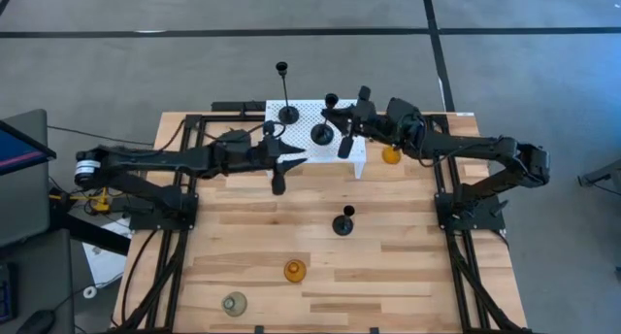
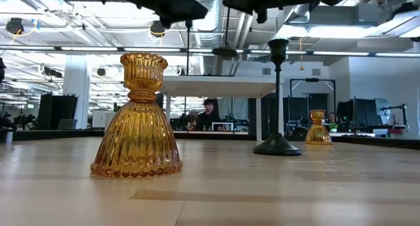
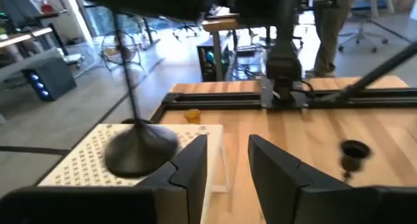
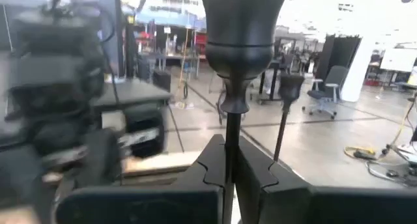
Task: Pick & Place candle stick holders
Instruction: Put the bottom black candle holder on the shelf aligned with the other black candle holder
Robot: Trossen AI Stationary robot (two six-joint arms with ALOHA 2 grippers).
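Observation:
A tall black candle stick holder (image 1: 287,111) stands by its round base (image 3: 140,149) on the white perforated stand (image 1: 309,148) at the table's far edge. My left gripper (image 3: 228,165) is open just near of it, with nothing between its fingers. My right gripper (image 1: 351,118) is shut on a second black holder (image 1: 324,128) over the stand. A third black holder (image 1: 343,222) stands mid-table. Two amber glass holders (image 1: 295,270) (image 1: 391,155) and a clear-grey one (image 1: 234,302) rest on the wood. My right gripper pinches the black holder's thin stem (image 4: 229,146) between its two fingers, just below the cup. The fingers come level from the table's right and lie across the stem. The holder stays upright; its base is over the stand, and whether it touches there I cannot tell.
Black frame rails (image 1: 194,193) run along both sides of the wooden table. In the low view the near amber holder (image 2: 138,117) and the mid-table black one (image 2: 277,101) stand in front. Open wood lies between the stand and these.

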